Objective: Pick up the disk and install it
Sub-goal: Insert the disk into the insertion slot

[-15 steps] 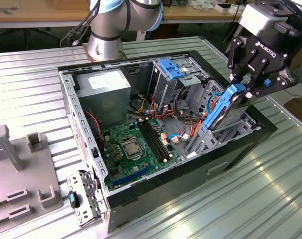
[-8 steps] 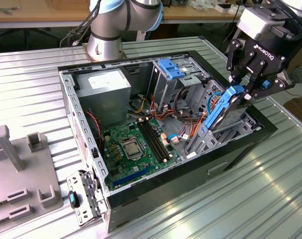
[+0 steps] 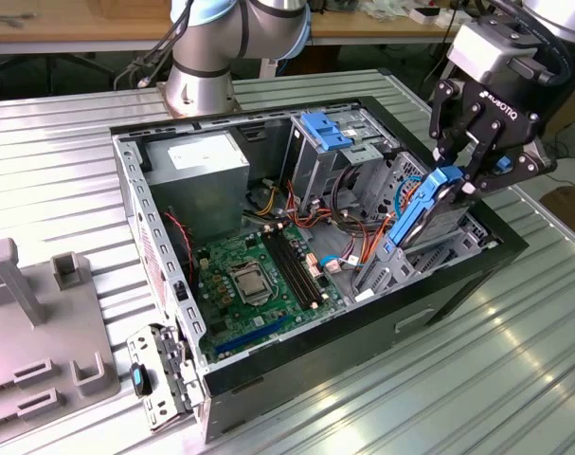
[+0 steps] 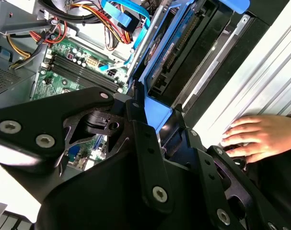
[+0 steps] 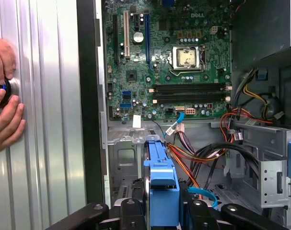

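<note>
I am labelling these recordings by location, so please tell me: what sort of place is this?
Probably a robotics lab or test workshop. A robot arm stands on a ribbed metal table, an opened computer case lies on it, and the gripper holds the disk partly inside the case.

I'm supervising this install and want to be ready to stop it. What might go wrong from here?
The disk hangs tilted in the gripper above the drive cage; it may jam on an edge. Loose cables beside the cage might get pinched. A person's hand is on the table close to the case.
</note>
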